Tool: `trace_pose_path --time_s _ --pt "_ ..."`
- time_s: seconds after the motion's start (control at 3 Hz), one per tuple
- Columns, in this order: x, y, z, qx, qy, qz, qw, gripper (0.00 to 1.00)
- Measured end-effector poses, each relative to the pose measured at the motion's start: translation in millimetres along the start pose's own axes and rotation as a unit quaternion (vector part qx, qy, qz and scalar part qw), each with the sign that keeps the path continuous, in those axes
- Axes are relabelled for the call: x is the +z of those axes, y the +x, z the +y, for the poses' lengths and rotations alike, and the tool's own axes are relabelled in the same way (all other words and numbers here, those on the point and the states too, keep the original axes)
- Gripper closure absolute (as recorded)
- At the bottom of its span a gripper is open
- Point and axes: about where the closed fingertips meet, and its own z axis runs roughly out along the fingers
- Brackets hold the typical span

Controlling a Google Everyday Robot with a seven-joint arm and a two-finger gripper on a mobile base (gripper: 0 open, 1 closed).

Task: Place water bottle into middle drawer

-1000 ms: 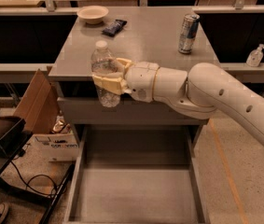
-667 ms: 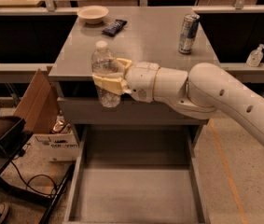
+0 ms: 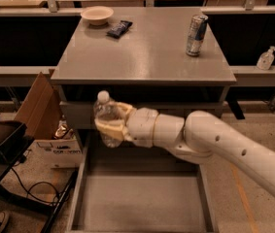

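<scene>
The water bottle (image 3: 107, 119) is a small clear ribbed bottle with a white cap, held upright. My gripper (image 3: 111, 125) is shut on the water bottle around its middle, with the white arm reaching in from the right. The bottle hangs in front of the cabinet's upper front panel, over the back left part of the open middle drawer (image 3: 142, 203). The drawer is pulled out below, wide and grey with a flat floor and thin side walls.
On the grey cabinet top (image 3: 146, 52) stand a silver-blue drink can (image 3: 196, 35), a pale bowl (image 3: 97, 15) and a dark snack packet (image 3: 119, 28). A cardboard box (image 3: 42, 115) and a black stand with cables sit at the left. Bottles stand on a shelf at right (image 3: 273, 59).
The arm has lowered the bottle from beside the cabinet top's front edge down to the front panel, above the open drawer.
</scene>
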Motion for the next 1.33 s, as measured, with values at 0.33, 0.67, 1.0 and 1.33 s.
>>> trace_pose_path --time_s 0.33,0.67,1.0,1.33 --pt "-5 66 21 -0.012 -0.019 0.011 0.9997 1.0" --pt "-1 131 16 -0.015 -0.03 0.022 0.9992 1.0" --pt "22 207 2 0.012 -0.042 0.036 0.9984 1.0" --pt "39 252 -2 0.042 -0.041 0.039 0.9975 1.0"
